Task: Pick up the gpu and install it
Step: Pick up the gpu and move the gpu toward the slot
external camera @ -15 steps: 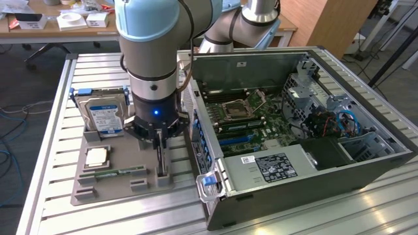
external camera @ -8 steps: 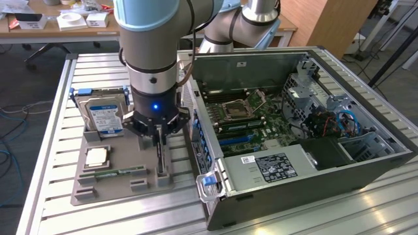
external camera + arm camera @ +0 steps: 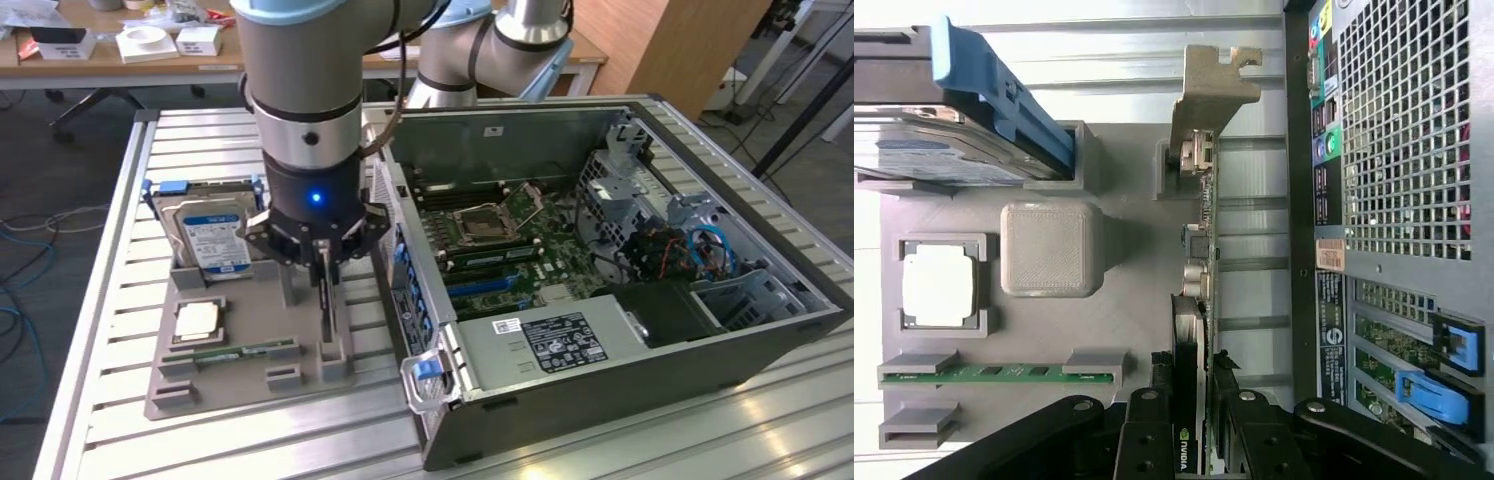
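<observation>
The gpu (image 3: 1200,250) hangs on its edge in the gripper, just above the grey tray (image 3: 1124,330), which lies on the slatted bench (image 3: 118,300) just to the exterior view's left of the open computer case (image 3: 641,365). The gripper (image 3: 1191,430) is down over one end of the card, its jaws partly closed, one on each face, and they look clamped on it. From there the card's long axis runs straight away to the pale bracket (image 3: 1210,88), parallel to the case's rear panel. A green Nvidia mark (image 3: 1184,456) shows between the jaws. Print on the hard drive (image 3: 214,240)'s blue label and on the white case sticker (image 3: 562,340) is too small to read.
</observation>
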`<state>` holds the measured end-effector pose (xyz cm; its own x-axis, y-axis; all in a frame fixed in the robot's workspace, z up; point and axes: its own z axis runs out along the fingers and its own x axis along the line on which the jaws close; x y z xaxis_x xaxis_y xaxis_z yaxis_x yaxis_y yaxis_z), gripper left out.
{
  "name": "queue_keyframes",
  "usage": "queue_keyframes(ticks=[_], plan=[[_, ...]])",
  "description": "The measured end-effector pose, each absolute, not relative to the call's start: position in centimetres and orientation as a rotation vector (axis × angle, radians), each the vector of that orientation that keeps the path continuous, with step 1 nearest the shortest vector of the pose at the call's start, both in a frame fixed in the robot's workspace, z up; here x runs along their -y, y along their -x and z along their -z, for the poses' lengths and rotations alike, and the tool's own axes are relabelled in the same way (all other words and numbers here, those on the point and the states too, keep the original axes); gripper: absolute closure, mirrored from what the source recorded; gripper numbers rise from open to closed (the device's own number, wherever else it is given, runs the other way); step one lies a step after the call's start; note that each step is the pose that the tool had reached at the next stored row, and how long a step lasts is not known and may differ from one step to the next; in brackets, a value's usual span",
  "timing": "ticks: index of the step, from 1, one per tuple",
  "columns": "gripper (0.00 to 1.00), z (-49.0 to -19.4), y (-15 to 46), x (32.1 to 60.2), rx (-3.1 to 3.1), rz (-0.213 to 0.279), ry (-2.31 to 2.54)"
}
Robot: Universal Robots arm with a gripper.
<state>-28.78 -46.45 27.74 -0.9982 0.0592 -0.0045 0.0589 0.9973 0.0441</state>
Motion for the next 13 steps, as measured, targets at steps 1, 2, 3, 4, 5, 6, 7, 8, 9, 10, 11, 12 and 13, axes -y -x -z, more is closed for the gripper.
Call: queue_keyframes(ticks=[1,2,3,4,5,6,7,8,9,10,11,12,13], plan=[[0.74,-28.0,28.8,46.5,-3.134,-0.069,-0.092],[0.74,-28.2,28.8,46.5,-3.133,-0.069,-0.091],[0.74,-28.4,28.8,46.5,-3.133,-0.069,-0.091],[0.74,-28.6,28.8,46.5,-3.133,-0.069,-0.091],[0.74,-28.8,28.8,46.5,-3.133,-0.069,-0.090],[0.74,-29.1,28.8,46.5,-3.133,-0.069,-0.090],[0.74,-29.3,28.8,46.5,-3.133,-0.069,-0.090],[0.74,-29.5,28.8,46.5,-3.133,-0.069,-0.090],[0.74,-29.8,28.8,46.5,-3.133,-0.069,-0.090],[0.74,-30.0,28.8,46.5,-3.133,-0.069,-0.090],[0.74,-30.3,28.8,46.5,-3.132,-0.069,-0.089],[0.74,-30.5,28.8,46.5,-3.132,-0.069,-0.089],[0.74,-30.8,28.8,46.5,-3.132,-0.069,-0.089]])
